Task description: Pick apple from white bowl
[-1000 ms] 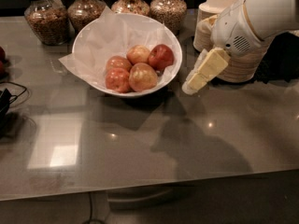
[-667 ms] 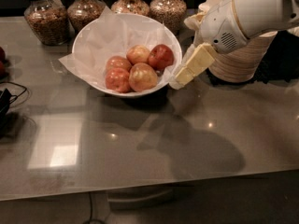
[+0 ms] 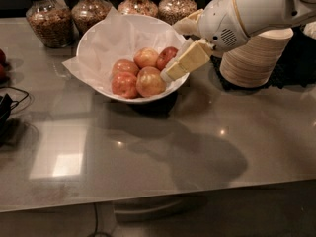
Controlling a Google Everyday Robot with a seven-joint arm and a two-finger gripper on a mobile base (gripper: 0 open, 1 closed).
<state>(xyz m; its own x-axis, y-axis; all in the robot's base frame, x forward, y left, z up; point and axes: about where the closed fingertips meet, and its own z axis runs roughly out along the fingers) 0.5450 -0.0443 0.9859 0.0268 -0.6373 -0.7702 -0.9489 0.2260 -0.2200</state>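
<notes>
You are looking at a smooth grey countertop (image 3: 148, 152) with a dull shine; pale patches of light reflect off it at the lower left, and the room behind it is dark. At the far left edge a black cable (image 3: 11, 97) lies on the surface, with something red (image 3: 2, 64) just behind it, cut off by the frame. Along the back stand four glass jars (image 3: 47, 19) filled with brown grains or nuts.

The white bowl (image 3: 87, 44) sits left of centre, in front of the jars. It is lined with crinkled white paper (image 3: 116, 36) that spills over its left rim. Your apples are inside it: a group of red and yellow ones, with the front apple (image 3: 149, 81) lying towards the right side and the others touching it behind and to the left.

The gripper (image 3: 169, 73) reaches in from the right, slanting down over the bowl's right rim. Its cream tip is just beside the front apple. You cannot tell whether it touches the fruit, but it is spread open, and nothing shows as held.

The white arm (image 3: 256, 9) runs off to the upper right. Behind it a tall stack of beige paper bowls (image 3: 254, 58) stands on a dark mat (image 3: 298, 68).
</notes>
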